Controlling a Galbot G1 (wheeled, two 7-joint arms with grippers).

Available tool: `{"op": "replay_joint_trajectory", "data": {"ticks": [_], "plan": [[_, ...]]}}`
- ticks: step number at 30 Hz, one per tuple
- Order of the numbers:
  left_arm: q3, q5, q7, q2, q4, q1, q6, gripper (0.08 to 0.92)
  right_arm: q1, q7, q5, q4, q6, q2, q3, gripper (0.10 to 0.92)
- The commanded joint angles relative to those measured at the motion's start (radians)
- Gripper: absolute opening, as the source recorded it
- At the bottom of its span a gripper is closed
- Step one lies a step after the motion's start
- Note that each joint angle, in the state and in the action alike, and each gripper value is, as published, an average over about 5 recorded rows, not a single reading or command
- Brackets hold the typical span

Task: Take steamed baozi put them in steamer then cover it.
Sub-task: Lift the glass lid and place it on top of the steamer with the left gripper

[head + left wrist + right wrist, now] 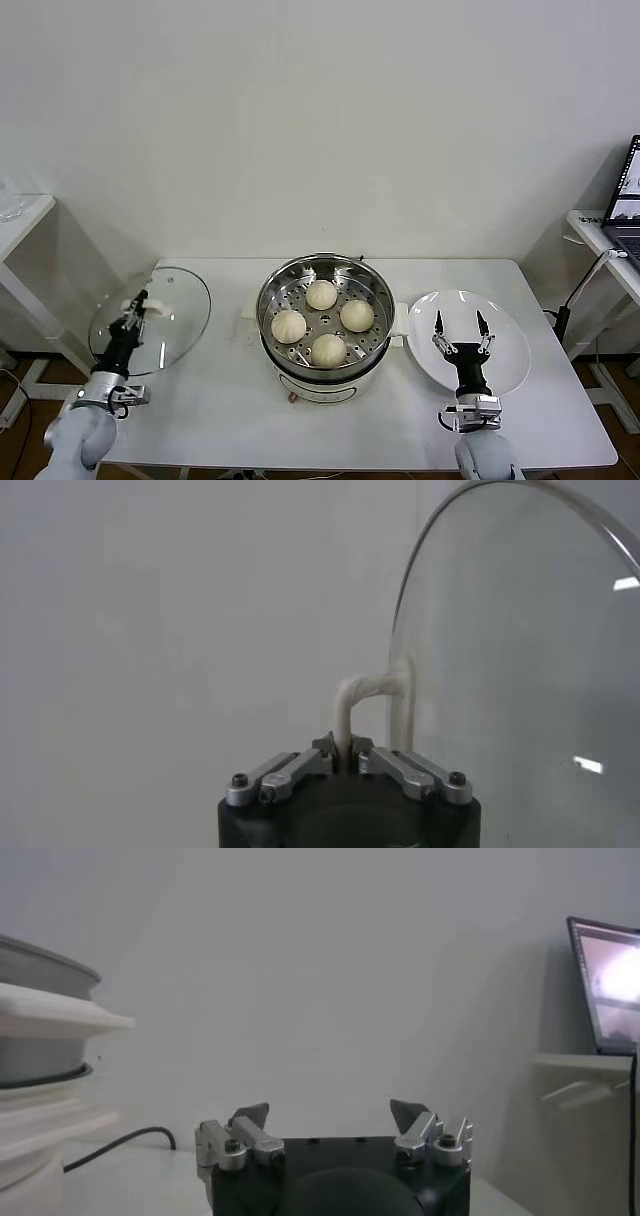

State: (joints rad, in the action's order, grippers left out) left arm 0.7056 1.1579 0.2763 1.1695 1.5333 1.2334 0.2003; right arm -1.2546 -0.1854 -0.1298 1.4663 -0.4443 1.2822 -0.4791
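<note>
1. The steamer (325,325), a shiny steel pot on a white base, stands in the middle of the white surface (220,400), uncovered.
2. Four steamed baozi (321,294) lie on its perforated tray (one toward the wall, one to each side, one nearest the robot), apart from one another.
3. The left hand (133,312) is clamped shut on the white handle (362,695) of the cover (175,315); in the left wrist view the handle's loop runs straight down between the closed fingertips.
4. The glass cover is tilted at the surface's left edge, well apart from the steamer.
5. The right hand (461,326) hangs over the white plate (505,350) just right of the steamer, fingers spread wide and holding nothing.
6. A laptop (604,983) sits on a side table to the right.
</note>
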Motion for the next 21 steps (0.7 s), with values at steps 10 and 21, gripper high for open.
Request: {"op": "replay_joint_trajectory", "data": {"ticks": [10, 21], "plan": [[-0.384, 0.005, -0.313, 0.028, 0.747, 0.070, -0.431, 0.190, 0.002, -0.001, -0.003, -0.006, 0.033, -0.008, -0.005, 0.823], [-0.688, 0.157, -0.482, 0.170, 0.627, -0.094, -0.624, 0.190, 0.019, -0.003, 0.005, -0.012, 0.062, 0.002, -0.004, 0.823]]}}
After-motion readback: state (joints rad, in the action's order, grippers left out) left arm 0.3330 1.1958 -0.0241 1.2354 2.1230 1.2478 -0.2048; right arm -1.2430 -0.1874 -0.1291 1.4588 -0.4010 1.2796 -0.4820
